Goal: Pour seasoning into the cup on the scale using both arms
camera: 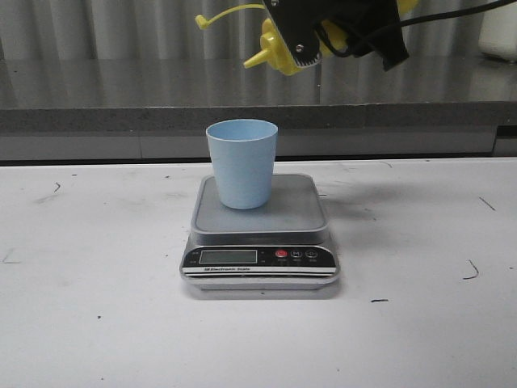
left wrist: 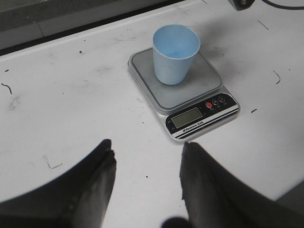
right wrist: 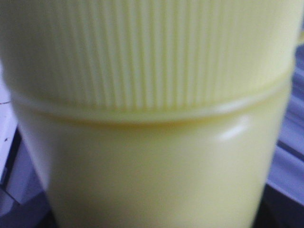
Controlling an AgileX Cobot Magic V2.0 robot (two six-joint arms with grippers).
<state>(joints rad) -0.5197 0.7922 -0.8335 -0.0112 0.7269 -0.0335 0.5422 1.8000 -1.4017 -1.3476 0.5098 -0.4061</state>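
- We see the right hand point(camera: 323, 36) high above the counter point(camera: 97, 323), clamped around the seasoning point(camera: 279, 50) near its cap end. The bottle is tipped over, its nozzle pointing out to the left, above the cup point(camera: 242, 162) and a little right of it.
- We judge this to be the pouring posture, though we make out no stream and nothing inside the cup in the left wrist view.
- A thin yellow tether with the tip cap point(camera: 202, 22) trails off the nozzle, so the spout looks open.
- The cup stands upright toward the back of the scale point(camera: 258, 234), clear of the display, so the weight can be read while pouring.
- The left hand point(left wrist: 145, 164) hangs back over the bare counter on the near side of the scale, fingers partly open and holding nothing.
- Up close in the right wrist view, the seasoning fills the picture: opaque yellow plastic, a finely ribbed cap above a raised ring, then a smooth, glossy body.
- The cup is plain light blue, tapering to its base, with no handle.
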